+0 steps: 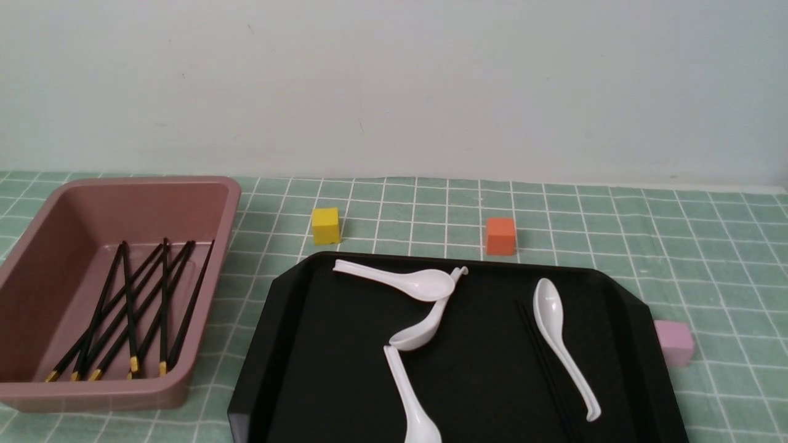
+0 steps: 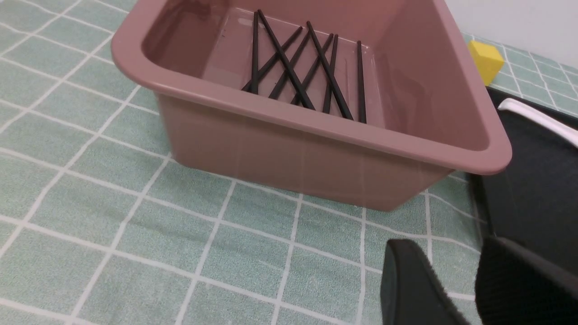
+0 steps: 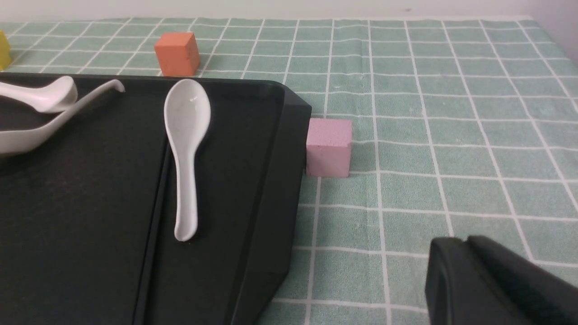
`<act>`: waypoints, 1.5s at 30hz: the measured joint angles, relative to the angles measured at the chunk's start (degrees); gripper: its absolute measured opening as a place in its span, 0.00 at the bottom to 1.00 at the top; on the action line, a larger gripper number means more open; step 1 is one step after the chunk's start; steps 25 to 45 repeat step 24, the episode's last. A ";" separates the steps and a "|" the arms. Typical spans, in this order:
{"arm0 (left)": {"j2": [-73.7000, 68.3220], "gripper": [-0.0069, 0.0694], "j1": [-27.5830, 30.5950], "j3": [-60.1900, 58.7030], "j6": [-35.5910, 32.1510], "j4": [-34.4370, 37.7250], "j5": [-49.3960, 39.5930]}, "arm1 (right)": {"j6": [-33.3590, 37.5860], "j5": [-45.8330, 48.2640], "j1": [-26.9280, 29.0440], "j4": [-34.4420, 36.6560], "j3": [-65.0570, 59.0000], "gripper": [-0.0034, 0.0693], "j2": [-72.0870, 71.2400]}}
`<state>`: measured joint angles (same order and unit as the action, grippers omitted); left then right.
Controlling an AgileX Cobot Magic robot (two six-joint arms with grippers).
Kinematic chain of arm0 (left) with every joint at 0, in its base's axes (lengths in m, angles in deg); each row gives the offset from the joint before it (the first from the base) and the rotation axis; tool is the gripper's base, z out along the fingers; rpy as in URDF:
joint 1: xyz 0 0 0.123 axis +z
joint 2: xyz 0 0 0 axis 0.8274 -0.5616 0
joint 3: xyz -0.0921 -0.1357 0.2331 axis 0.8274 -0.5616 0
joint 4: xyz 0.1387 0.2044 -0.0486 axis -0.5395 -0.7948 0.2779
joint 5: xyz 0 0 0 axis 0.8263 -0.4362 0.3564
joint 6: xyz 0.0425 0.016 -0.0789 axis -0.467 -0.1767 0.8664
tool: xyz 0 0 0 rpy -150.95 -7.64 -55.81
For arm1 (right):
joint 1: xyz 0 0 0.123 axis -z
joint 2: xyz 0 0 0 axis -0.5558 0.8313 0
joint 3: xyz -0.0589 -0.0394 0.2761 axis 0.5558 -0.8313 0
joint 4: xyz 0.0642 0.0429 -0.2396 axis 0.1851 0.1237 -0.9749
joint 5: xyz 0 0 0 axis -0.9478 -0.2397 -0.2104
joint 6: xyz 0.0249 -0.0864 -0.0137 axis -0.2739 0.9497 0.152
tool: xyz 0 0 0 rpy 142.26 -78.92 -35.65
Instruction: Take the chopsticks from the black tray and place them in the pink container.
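Note:
The pink container (image 1: pixel 148 182) stands at the left with several black, gold-tipped chopsticks (image 1: pixel 129 307) crossed on its floor. More chopsticks (image 1: pixel 548 369) lie on the black tray (image 1: pixel 320 344), just left of the rightmost spoon, and are hard to make out against the black. Neither gripper shows in the front view. In the left wrist view my left gripper (image 2: pixel 451 255) is open and empty above the cloth, short of the container's (image 2: pixel 316 122) near wall. In the right wrist view my right gripper (image 3: pixel 454 246) is shut on nothing, over the cloth beside the tray (image 3: pixel 81 216).
Several white soup spoons (image 1: pixel 563 344) lie on the tray. A yellow cube (image 1: pixel 325 225) and an orange cube (image 1: pixel 500 235) sit behind it. A pale pink cube (image 1: pixel 674 342) touches its right edge. Green checked cloth covers the table, with a wall behind.

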<state>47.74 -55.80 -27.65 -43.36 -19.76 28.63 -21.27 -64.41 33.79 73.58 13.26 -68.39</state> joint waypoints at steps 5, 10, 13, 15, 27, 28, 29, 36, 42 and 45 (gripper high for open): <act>0.00 0.40 0.00 0.00 0.00 0.00 0.00 | 0.00 0.00 0.00 0.00 0.00 0.13 0.00; 0.00 0.40 0.00 0.00 0.00 0.00 0.00 | 0.00 0.00 0.00 0.00 0.00 0.14 0.00; 0.00 0.40 0.00 0.00 0.00 0.00 0.00 | 0.00 0.00 0.00 0.00 0.00 0.15 0.00; 0.00 0.40 0.00 0.00 0.00 0.00 0.00 | 0.00 0.00 0.00 0.00 0.00 0.15 0.00; 0.00 0.40 0.00 0.00 0.00 0.00 0.00 | 0.00 0.00 0.00 0.00 0.00 0.17 0.00; 0.00 0.40 0.00 0.00 0.00 0.00 0.00 | 0.00 0.00 0.00 0.00 0.00 0.17 0.00; 0.00 0.40 0.00 0.00 0.00 0.00 0.00 | 0.00 0.00 0.00 0.00 0.00 0.17 0.00; 0.00 0.40 0.00 0.00 0.00 0.00 0.00 | 0.00 0.00 0.00 0.00 0.00 0.17 0.00; 0.00 0.40 0.00 0.00 0.00 0.00 0.00 | 0.00 0.00 0.00 0.00 0.00 0.17 0.00; 0.00 0.40 0.00 0.00 0.00 0.00 0.00 | 0.00 0.00 0.00 0.00 0.00 0.17 0.00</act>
